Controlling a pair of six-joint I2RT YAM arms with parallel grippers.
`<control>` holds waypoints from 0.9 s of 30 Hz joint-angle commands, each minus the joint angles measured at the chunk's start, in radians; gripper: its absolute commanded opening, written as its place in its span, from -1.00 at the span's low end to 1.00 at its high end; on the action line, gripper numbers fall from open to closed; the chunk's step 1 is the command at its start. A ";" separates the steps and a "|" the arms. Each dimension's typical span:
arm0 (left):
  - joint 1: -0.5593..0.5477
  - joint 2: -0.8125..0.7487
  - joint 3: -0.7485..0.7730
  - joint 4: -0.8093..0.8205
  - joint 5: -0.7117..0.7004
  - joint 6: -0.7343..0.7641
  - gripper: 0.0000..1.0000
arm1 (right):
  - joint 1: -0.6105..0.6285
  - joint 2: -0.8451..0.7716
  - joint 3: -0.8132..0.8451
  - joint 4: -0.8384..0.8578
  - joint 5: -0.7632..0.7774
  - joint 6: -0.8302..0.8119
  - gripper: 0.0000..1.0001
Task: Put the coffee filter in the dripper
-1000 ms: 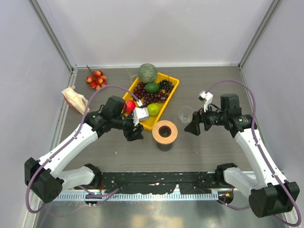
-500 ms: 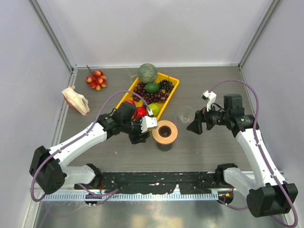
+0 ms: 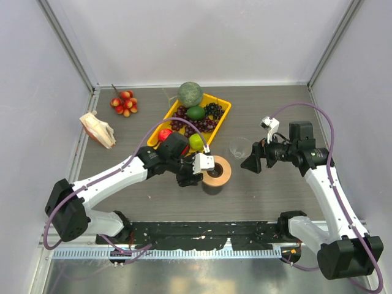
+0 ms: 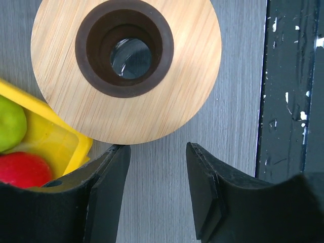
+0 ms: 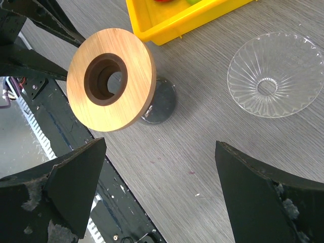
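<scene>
The clear ribbed dripper (image 3: 239,147) (image 5: 273,75) stands on the grey table right of the yellow tray. The beige paper bundle at far left looks like coffee filters. My left gripper (image 3: 195,176) (image 4: 156,149) is open just left of the tan wooden ring (image 3: 214,171) (image 4: 126,66), with only bare table between its fingers. In the left wrist view, the ring's dark centre hole lies straight ahead of the fingertips. My right gripper (image 3: 250,163) (image 5: 161,144) is open wide and empty, hanging just right of the dripper and the ring (image 5: 111,78).
A yellow tray (image 3: 225,111) (image 5: 177,17) holds grapes, limes and a red fruit. A green melon (image 3: 190,94) sits behind it. A bunch of small red fruit (image 3: 124,103) and a beige paper bundle (image 3: 98,130) lie at far left. The black rail (image 3: 202,233) runs along the near edge.
My left arm has swung right, from beside the tray to the wooden ring, its jaws a little narrower. The right gripper shifted slightly right, then held still.
</scene>
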 commanded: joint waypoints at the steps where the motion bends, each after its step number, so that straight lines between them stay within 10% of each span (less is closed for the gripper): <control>1: -0.024 0.011 0.053 0.040 0.014 0.000 0.10 | -0.006 0.004 0.033 0.009 -0.029 -0.004 0.91; 27: 0.129 -0.225 -0.054 0.055 0.079 -0.257 0.60 | 0.109 -0.030 0.010 -0.131 0.067 -0.171 0.97</control>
